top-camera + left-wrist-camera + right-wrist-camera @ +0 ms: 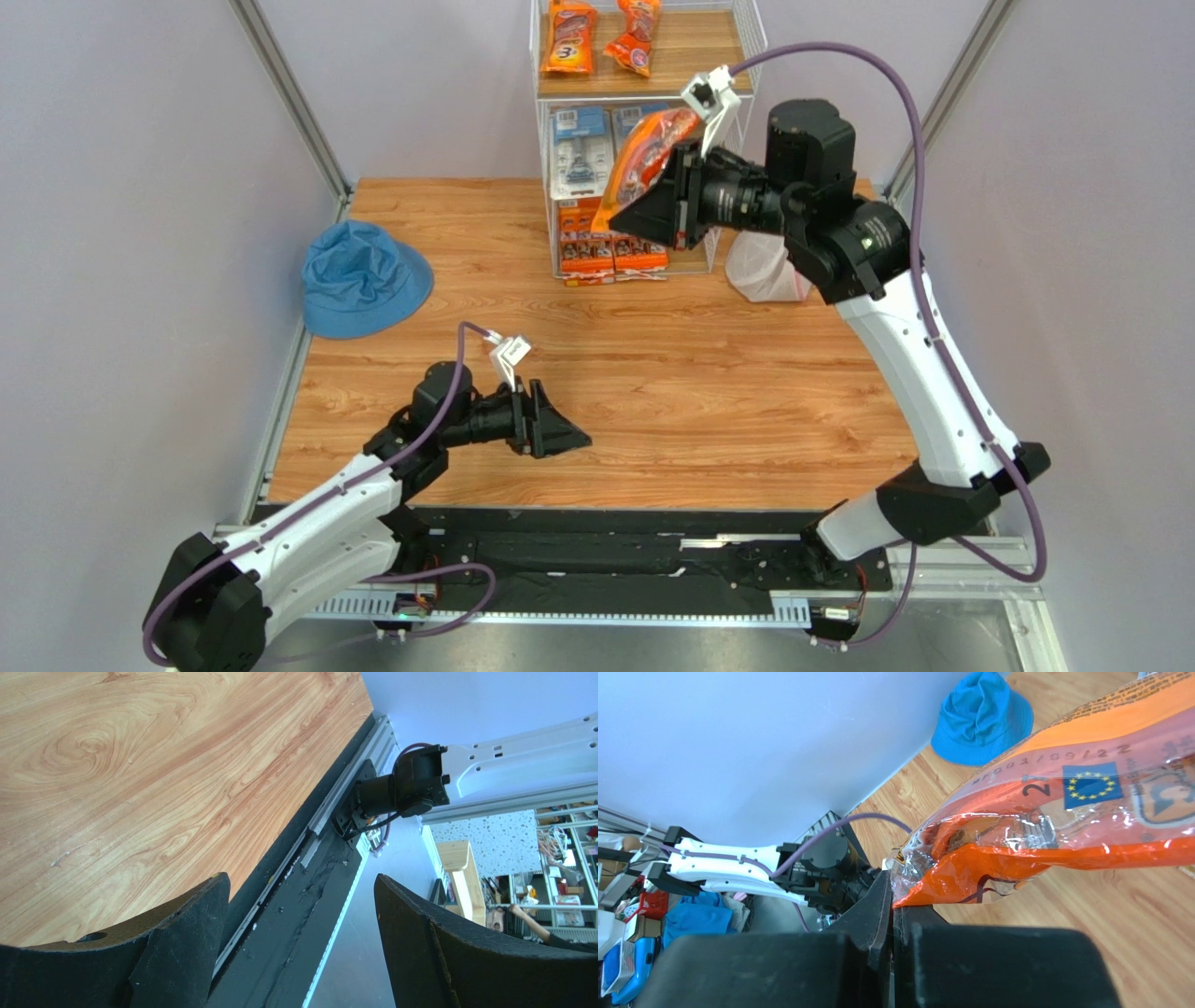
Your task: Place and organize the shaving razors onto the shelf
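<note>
Plain pale lilac-grey wall panels point(126, 168) close in on three sides, joined by slim silver metal corner posts point(291, 95). The light wood-grain bench point(730, 406) sits evenly lit, with soft shadows only. A black rail strip point(631, 543) runs along its near edge. Beyond it, the left wrist view catches a speckled white surface point(484, 836) and a small pale wooden cabinet point(460, 875).

Orange razor bag point(648, 163) tilted, aloft before wire shelf point(701, 63); other packs point(571, 38) shelved.
</note>
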`<state>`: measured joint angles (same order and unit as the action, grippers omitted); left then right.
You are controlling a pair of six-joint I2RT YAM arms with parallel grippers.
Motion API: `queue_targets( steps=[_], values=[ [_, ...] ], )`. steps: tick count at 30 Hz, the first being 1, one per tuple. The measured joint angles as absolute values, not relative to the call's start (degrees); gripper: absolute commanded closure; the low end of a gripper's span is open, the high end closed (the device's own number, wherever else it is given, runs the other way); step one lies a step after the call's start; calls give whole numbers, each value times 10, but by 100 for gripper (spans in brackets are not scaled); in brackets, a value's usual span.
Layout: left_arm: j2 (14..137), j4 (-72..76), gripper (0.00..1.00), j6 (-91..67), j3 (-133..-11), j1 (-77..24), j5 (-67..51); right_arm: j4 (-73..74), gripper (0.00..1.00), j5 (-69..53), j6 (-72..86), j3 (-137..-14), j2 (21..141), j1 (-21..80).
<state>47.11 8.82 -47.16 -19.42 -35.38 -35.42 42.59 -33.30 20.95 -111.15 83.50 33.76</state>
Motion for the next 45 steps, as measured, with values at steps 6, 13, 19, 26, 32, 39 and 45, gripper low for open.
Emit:
queue_targets(
  steps=[6, 13, 19, 26, 32, 39, 45],
  values=[
    [469, 92, 17, -472, -187, -354, -354, 426, 100, -421, 217, -1227, 919, 279],
    [469, 102, 17, -473, -174, -354, -354, 320, 100, -537, 329, -1293, 1007, 207],
    [470, 107, 17, -474, -168, -354, -354, 215, 100, -586, 456, -1393, 1112, 161],
    [473, 119, 17, -476, -161, -354, -354, 135, 100, -596, 576, -1412, 1162, 125],
    [475, 122, 18, -477, -157, -354, -354, 122, 100, -584, 602, -1374, 1159, 106],
    [474, 122, 18, -477, -157, -354, -354, 136, 100, -570, 601, -1335, 1159, 95],
    [468, 122, 18, -477, -157, -354, -354, 140, 100, -556, 587, -1291, 1139, 89]
  ],
)
